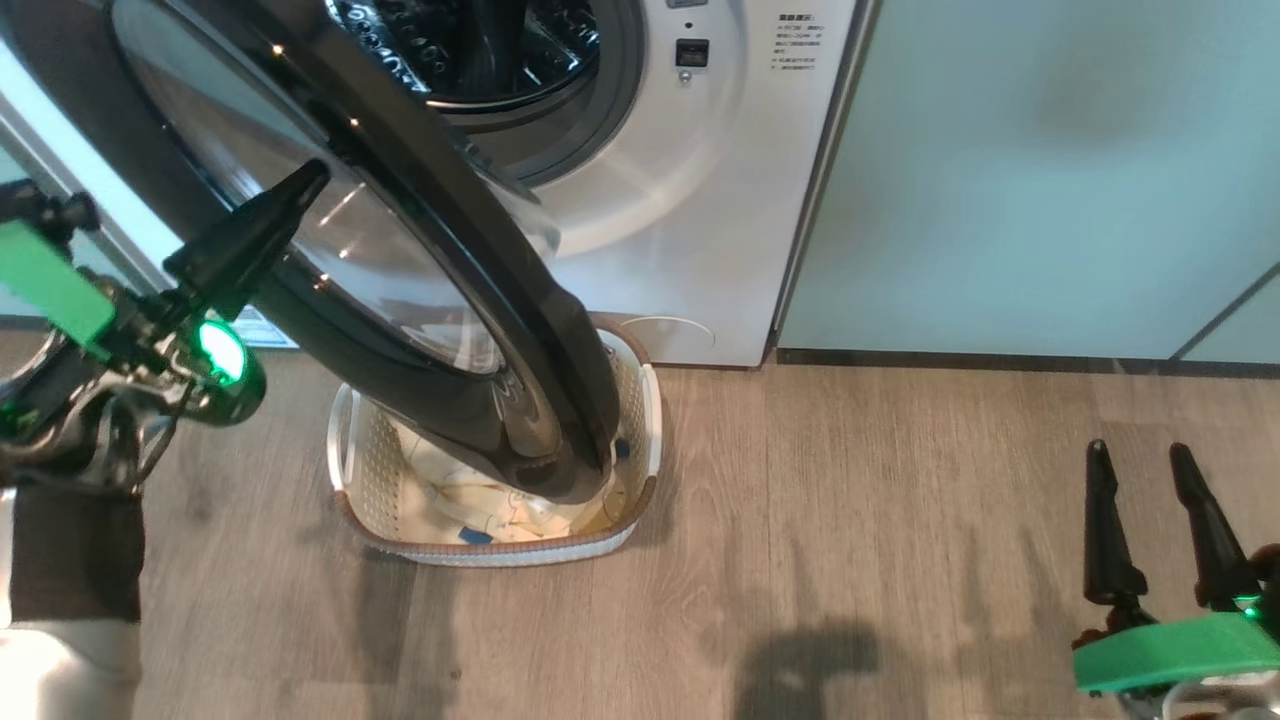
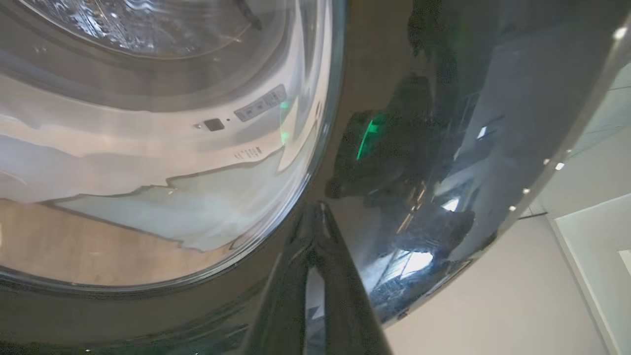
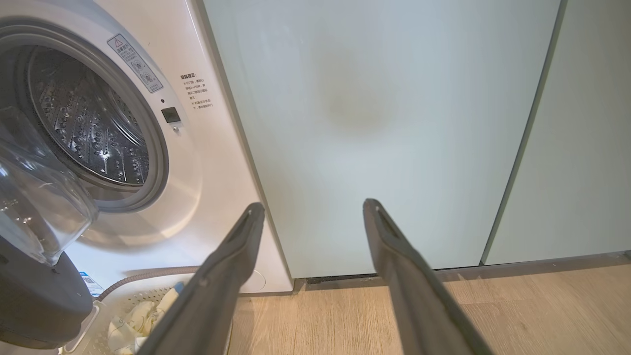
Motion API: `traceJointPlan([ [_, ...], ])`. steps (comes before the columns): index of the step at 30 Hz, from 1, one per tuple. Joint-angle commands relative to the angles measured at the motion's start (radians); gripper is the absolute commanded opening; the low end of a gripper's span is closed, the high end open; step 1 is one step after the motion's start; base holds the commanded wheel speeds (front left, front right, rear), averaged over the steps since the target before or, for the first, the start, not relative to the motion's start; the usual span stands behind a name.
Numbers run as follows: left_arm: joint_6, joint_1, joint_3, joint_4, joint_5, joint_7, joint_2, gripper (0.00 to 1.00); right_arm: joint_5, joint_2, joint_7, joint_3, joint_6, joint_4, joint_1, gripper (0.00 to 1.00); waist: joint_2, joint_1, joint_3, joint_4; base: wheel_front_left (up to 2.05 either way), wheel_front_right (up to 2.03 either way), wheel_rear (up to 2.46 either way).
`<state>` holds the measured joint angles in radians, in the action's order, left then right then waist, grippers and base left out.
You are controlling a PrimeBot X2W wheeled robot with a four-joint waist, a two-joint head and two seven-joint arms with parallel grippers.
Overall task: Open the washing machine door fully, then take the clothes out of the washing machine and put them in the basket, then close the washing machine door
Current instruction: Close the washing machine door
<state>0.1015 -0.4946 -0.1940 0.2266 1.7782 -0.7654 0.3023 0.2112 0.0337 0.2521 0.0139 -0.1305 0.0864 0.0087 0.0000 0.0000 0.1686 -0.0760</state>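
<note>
The washing machine door (image 1: 470, 270) stands swung out from the white washing machine (image 1: 690, 200), its glossy black rim hanging over the cream basket (image 1: 372, 470) on the wooden floor (image 1: 850, 520) just in front of the washer. The pale yellow clothes (image 1: 470, 495) (blue patches showing) lie inside the basket, partly hidden behind the door's lower edge. The left gripper (image 1: 300, 185), jaws clenched together on nothing, points its tips at the door's outer face where the glass window meets the rim; whether it touches cannot be told. The right gripper (image 1: 1140, 455) hangs well apart at lower right above the floor, jaws spread wide and empty, facing the pale green cabinet panel (image 3: 384, 123). The steel drum (image 3: 88, 123) stands exposed.
</note>
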Motion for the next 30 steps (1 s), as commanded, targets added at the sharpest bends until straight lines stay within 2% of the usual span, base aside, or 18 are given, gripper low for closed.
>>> traceJointPlan([
  [1,0.013,-0.003,-0.059,-0.047,-0.01,0.021,0.04,0.0,0.0,0.017,0.01,-0.011,0.0,-0.034,-0.03,1.0,0.0,0.0,0.002,0.005,0.0,0.0,0.0],
  [2,0.016,0.007,-0.07,-0.058,-0.013,0.036,0.034,0.05,0.0,0.017,0.01,-0.007,0.0,-0.034,-0.031,1.0,0.0,0.0,0.003,0.008,0.0,0.0,0.0],
  [3,0.019,0.016,-0.082,-0.071,-0.024,0.053,0.03,0.41,0.0,0.017,0.01,-0.004,0.0,-0.036,-0.032,1.0,0.0,0.0,0.005,0.012,0.0,0.0,0.0],
  [4,0.022,0.026,-0.092,-0.083,-0.037,0.074,0.026,0.92,0.0,0.017,0.01,-0.001,0.0,-0.037,-0.032,1.0,0.0,0.0,0.007,0.015,0.0,0.0,0.0],
  [5,0.024,0.036,-0.101,-0.097,-0.056,0.095,0.022,1.0,0.0,0.017,0.01,0.002,0.0,-0.038,-0.034,1.0,0.0,0.0,0.009,0.017,0.0,0.0,0.0],
  [12,0.029,0.098,-0.14,-0.231,-0.232,0.285,-0.028,1.0,-0.003,0.017,0.01,0.018,0.0,-0.041,-0.047,1.0,0.0,0.0,0.021,0.035,0.0,0.0,0.0],
  [17,0.029,0.169,-0.111,-0.321,-0.393,0.425,-0.034,1.0,-0.004,0.017,0.01,0.019,0.0,-0.041,-0.054,1.0,0.0,0.0,0.022,0.041,0.0,0.0,0.0],
  [24,0.029,0.296,0.04,-0.355,-0.756,0.7,0.063,1.0,-0.011,0.017,0.01,0.023,0.0,-0.044,-0.056,1.0,0.0,0.0,0.019,0.05,0.0,0.0,0.0],
  [26,0.029,0.328,0.07,-0.331,-0.862,0.78,0.08,1.0,-0.013,0.017,0.01,0.023,0.0,-0.045,-0.054,1.0,0.0,0.0,0.015,0.052,0.0,0.0,0.0],
  [27,0.029,0.328,0.07,-0.331,-0.862,0.78,0.08,1.0,-0.013,0.017,0.01,0.023,0.0,-0.045,-0.054,1.0,0.0,0.0,0.015,0.052,0.0,0.0,0.0],
  [28,0.029,0.34,0.08,-0.319,-0.91,0.816,0.082,1.0,-0.014,0.017,0.01,0.022,0.0,-0.045,-0.052,1.0,0.0,0.0,0.013,0.052,0.0,0.0,0.0],
  [30,0.008,0.366,0.098,-0.302,-1.021,0.881,0.089,1.0,-0.016,0.017,0.01,0.021,0.0,-0.046,-0.05,1.0,0.0,0.0,0.009,0.053,0.0,0.0,0.0],
])
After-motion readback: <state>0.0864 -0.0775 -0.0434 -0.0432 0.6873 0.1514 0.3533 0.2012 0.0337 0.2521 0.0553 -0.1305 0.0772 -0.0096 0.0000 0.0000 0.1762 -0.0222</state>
